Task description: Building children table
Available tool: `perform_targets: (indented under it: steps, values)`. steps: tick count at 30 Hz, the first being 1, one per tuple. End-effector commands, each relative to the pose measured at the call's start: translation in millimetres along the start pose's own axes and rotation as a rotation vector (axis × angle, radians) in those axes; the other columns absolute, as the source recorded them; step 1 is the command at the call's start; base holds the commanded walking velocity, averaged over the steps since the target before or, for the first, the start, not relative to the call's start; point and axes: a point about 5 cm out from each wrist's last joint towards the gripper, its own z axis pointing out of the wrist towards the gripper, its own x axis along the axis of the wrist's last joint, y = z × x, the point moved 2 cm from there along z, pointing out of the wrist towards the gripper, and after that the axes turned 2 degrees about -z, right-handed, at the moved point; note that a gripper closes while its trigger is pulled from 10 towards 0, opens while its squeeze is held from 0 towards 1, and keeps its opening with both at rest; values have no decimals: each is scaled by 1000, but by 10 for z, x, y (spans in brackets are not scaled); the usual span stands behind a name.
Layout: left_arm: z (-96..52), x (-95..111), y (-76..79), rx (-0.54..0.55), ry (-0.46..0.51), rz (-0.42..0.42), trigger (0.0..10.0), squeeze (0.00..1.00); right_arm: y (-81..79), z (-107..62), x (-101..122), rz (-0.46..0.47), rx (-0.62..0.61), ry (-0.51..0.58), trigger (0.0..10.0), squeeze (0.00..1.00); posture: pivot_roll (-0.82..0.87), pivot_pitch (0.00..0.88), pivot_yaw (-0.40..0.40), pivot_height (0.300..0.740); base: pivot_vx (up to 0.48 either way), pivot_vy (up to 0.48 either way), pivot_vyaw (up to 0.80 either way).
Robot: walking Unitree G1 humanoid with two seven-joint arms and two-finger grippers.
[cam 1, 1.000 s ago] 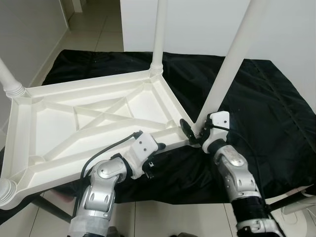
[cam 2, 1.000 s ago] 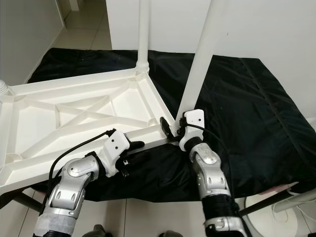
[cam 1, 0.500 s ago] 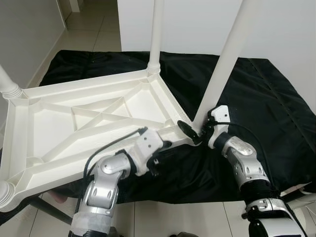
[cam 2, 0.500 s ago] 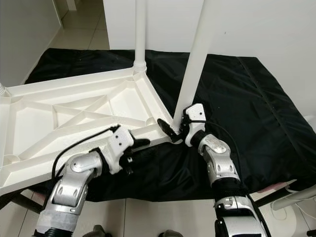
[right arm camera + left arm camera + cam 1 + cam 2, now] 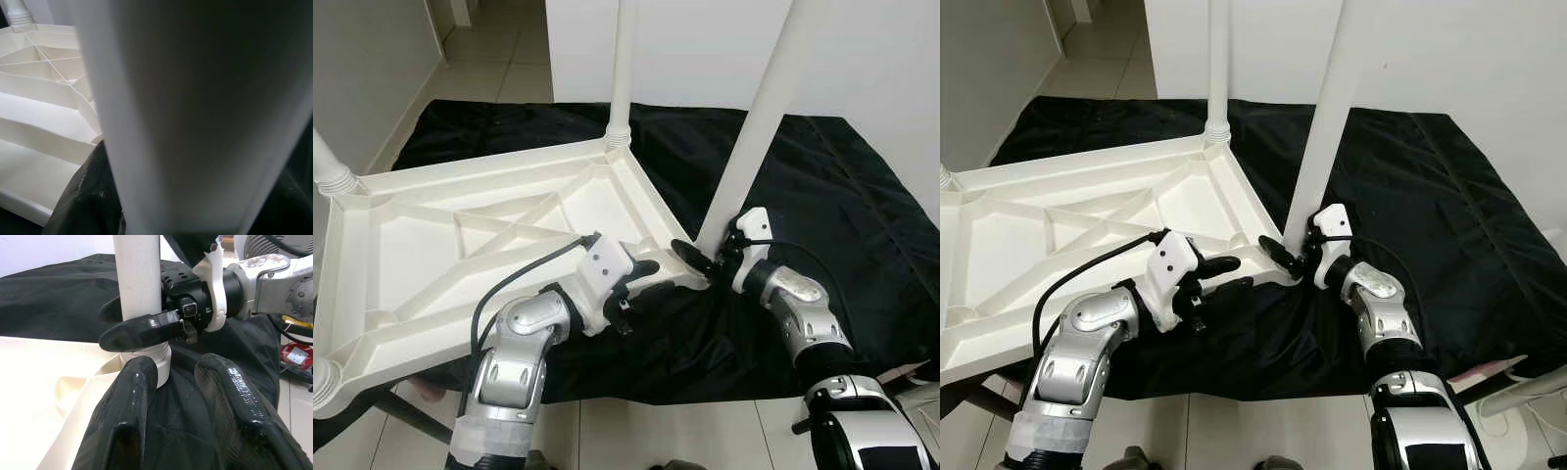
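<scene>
The white plastic table top (image 5: 489,174) lies upside down with its ribbed underside showing. A long white leg (image 5: 759,117) stands in its near right corner. My right gripper (image 5: 705,259) is shut on that leg just above the socket, one black finger (image 5: 142,330) in front and one behind. My left gripper (image 5: 651,277) is open at the near rim beside that corner, its fingertips (image 5: 132,396) a short way from the leg's base (image 5: 146,357). The right wrist view is close on the leg (image 5: 195,112).
Three more legs stand in the other corners: back (image 5: 625,69), far left (image 5: 328,162), near left (image 5: 321,377). A black cloth (image 5: 842,196) covers the surface under the table. Pale tiled floor (image 5: 499,59) and white walls lie beyond.
My left gripper has risen a little at the near rim, beside the corner with the held leg. My right forearm has swung outward to the right while keeping hold of the leg.
</scene>
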Motion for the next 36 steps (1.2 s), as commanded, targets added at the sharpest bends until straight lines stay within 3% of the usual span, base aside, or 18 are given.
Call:
perform_targets:
  steps: [1,9,10,16,23,25,36]
  values:
    - [107,46,-21,157,57,-66,10000,0,-76,-3,-96,29,35,-24,0,0,-9,6,-26,740,0,0,0]
    - [109,34,-4,153,46,-75,10000,0,-125,-29,-127,64,18,2,0,0,-15,11,-27,740,0,0,0]
    - [106,12,-5,156,39,-76,10000,0,-142,-25,-110,76,-18,25,10000,0,-16,12,-27,740,0,0,0]
    - [113,-6,-13,165,33,-70,10000,0,-193,11,-101,108,-108,50,10000,0,-21,13,-27,740,0,0,0]
    - [111,-36,-13,170,23,-66,10000,0,-231,56,-158,90,-292,-9,10000,0,-25,12,-27,740,0,0,0]
    - [111,-36,-13,170,23,-66,10000,0,-231,56,-158,90,-292,-9,10000,0,-25,12,-27,740,0,0,0]
    - [117,-50,-35,178,20,-67,10000,0,-420,37,-176,137,-725,-63,10000,0,-32,12,-26,740,0,0,0]
